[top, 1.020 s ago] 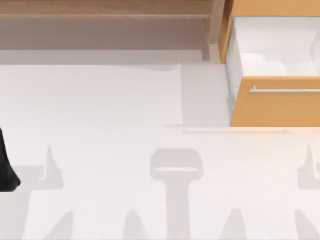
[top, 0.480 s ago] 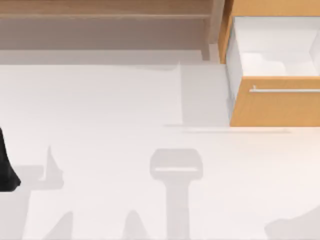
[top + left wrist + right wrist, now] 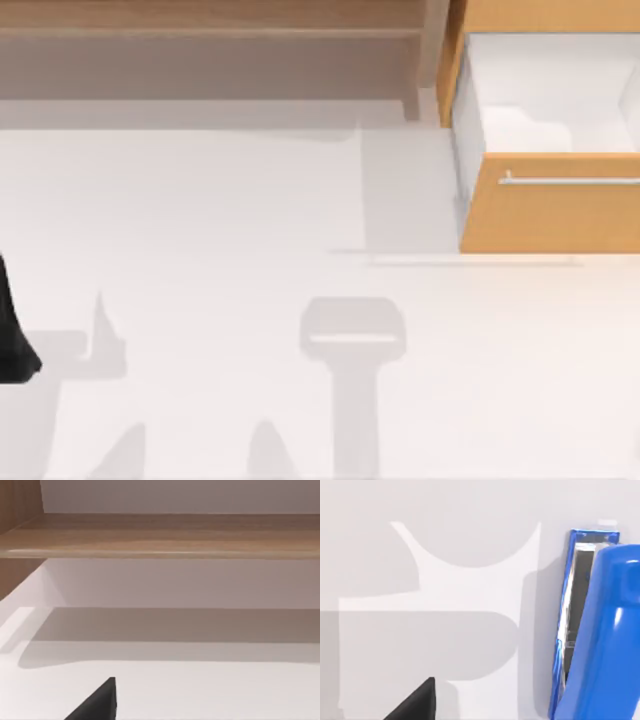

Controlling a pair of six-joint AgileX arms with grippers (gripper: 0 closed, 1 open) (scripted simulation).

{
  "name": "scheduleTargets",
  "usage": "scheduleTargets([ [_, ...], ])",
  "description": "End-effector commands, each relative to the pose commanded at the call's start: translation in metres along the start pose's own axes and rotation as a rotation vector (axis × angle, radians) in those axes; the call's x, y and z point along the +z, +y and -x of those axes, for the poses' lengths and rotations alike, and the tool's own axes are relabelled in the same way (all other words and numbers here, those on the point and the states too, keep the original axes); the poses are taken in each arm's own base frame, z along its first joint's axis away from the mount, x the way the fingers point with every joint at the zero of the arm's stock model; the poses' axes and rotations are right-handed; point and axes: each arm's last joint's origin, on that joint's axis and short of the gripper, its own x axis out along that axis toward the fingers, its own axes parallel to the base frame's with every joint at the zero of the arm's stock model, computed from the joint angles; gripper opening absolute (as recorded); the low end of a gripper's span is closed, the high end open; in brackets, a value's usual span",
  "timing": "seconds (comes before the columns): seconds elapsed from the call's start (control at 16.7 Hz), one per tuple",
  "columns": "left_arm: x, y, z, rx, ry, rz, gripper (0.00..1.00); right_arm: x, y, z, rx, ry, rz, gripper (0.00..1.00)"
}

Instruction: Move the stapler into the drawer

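The stapler (image 3: 592,630) is bright blue with a metal strip along its base and lies on the white table, close to my right wrist camera. A black part of my right gripper (image 3: 417,702) sits off to its side, apart from it. The drawer (image 3: 550,205) stands pulled open at the table's back right, with an orange-tan front, a silver bar handle (image 3: 570,181) and white inner walls. My left gripper (image 3: 12,340) is parked at the table's left edge, and a black tip of my left gripper (image 3: 97,702) also appears in the left wrist view.
A long brown wooden shelf (image 3: 210,20) runs along the back of the table, left of the drawer, and the shelf (image 3: 160,535) is seen from the left wrist too. The white table (image 3: 250,200) spreads open between shelf and front edge, crossed by grey shadows.
The grey shadows at the top view's lower right have slid off towards the bottom right corner and are nearly gone. The left arm and the drawer have not moved.
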Motion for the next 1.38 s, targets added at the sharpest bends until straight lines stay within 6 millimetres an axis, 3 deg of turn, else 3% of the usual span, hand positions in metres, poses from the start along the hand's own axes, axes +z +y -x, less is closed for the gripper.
scheduleTargets([
  [0.18,0.000,0.000,0.000,0.000,0.000,0.000,1.00,0.007,-0.011,-0.006,0.015,0.087,-0.030,1.00],
  [0.54,0.000,0.000,0.000,0.000,0.000,0.000,1.00,0.007,-0.011,-0.008,0.016,0.092,-0.030,1.00],
  [1.02,0.000,0.000,0.000,0.000,0.000,0.000,1.00,0.004,-0.011,-0.055,0.016,0.092,-0.032,1.00],
  [1.26,0.000,0.000,0.000,0.000,0.000,0.000,1.00,0.003,-0.011,-0.057,0.016,0.094,-0.033,1.00],
  [1.38,0.000,0.000,0.000,0.000,0.000,0.000,1.00,0.003,-0.011,-0.057,0.016,0.094,-0.033,0.85],
])
